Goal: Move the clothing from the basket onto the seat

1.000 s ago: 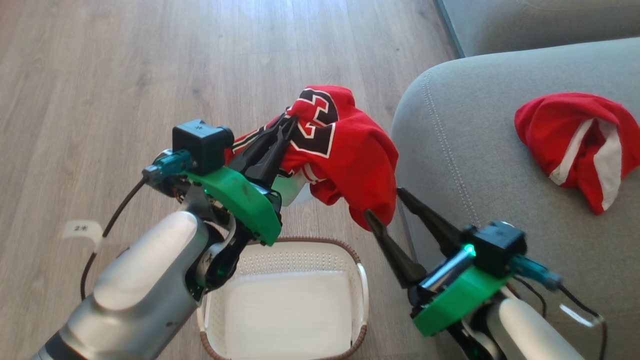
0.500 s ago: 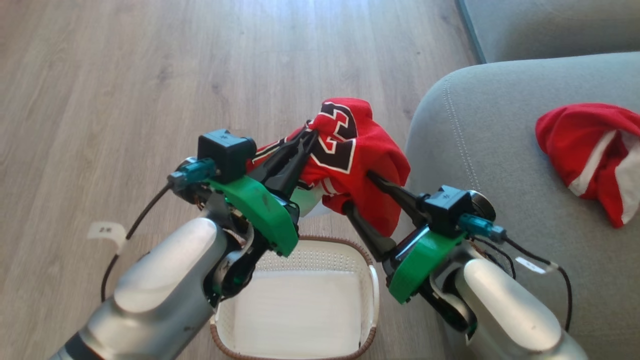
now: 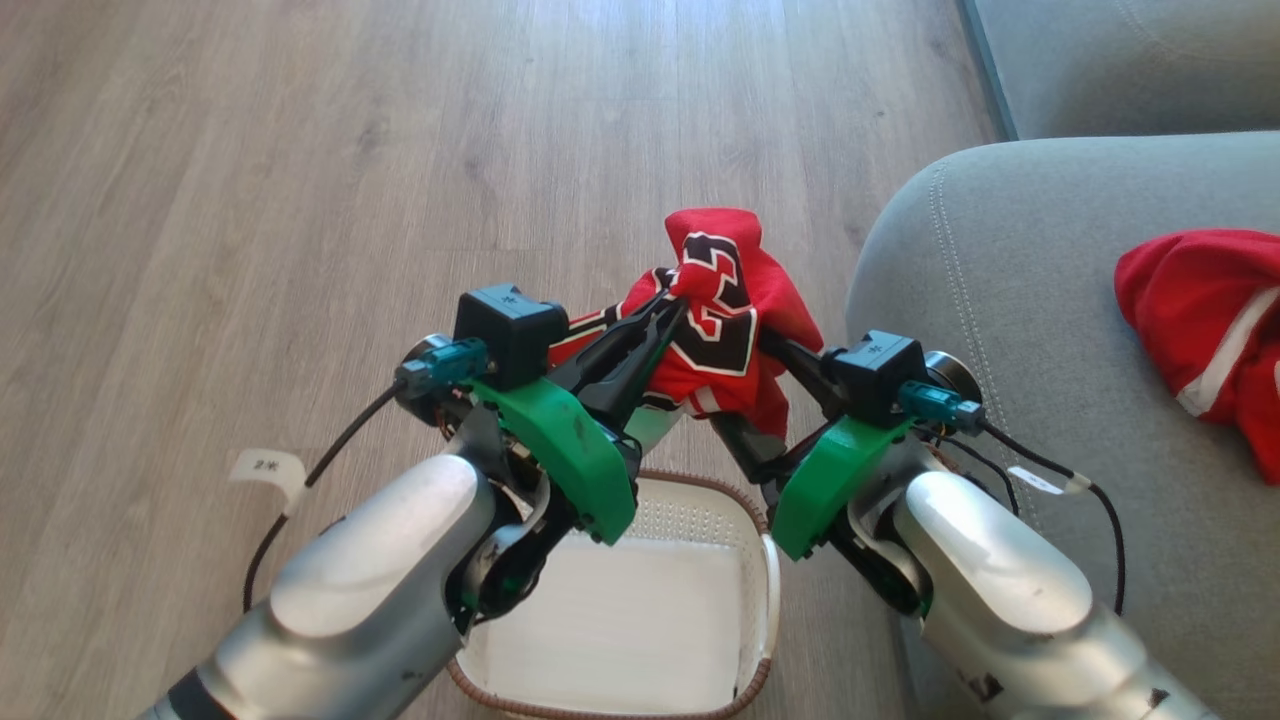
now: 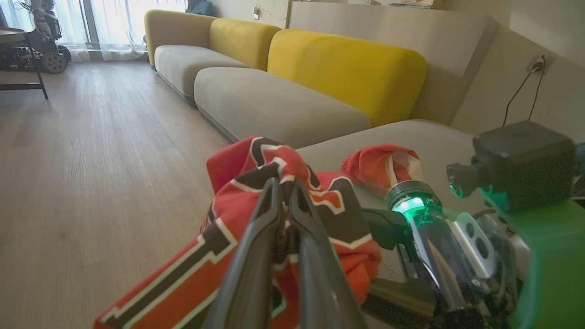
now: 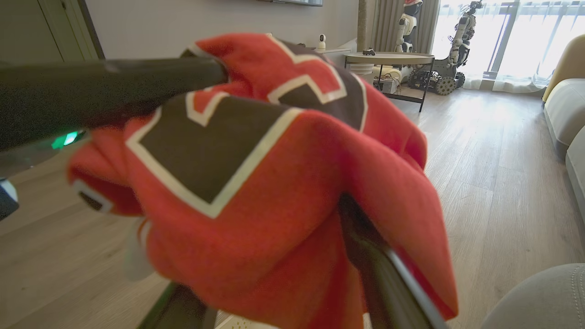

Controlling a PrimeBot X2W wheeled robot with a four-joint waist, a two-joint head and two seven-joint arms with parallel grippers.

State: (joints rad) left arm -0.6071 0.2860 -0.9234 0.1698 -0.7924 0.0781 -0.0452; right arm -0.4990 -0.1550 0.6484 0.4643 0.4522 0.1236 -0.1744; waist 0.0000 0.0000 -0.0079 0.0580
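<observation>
Firmly, the left gripper [image 3: 675, 300] presses its two fingers together on the red numbered jersey [image 3: 735, 340], which hangs bunched in the air above the far rim of the one basket [image 3: 768, 590]. The right gripper [image 3: 760, 390] has its fingers apart, astride the jersey's lower fold, with cloth draped over them. There are two red garments: the second garment [image 3: 1200, 320] lies on the seat [image 3: 1000, 300], well in from its rounded corner, which is just beside the right gripper. Wood floor [image 3: 300, 200] spreads wide to the left.

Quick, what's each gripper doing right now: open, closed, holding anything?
Left gripper: closed on the red jersey.
Right gripper: open, with its fingers on either side of the jersey's hanging folds.
</observation>
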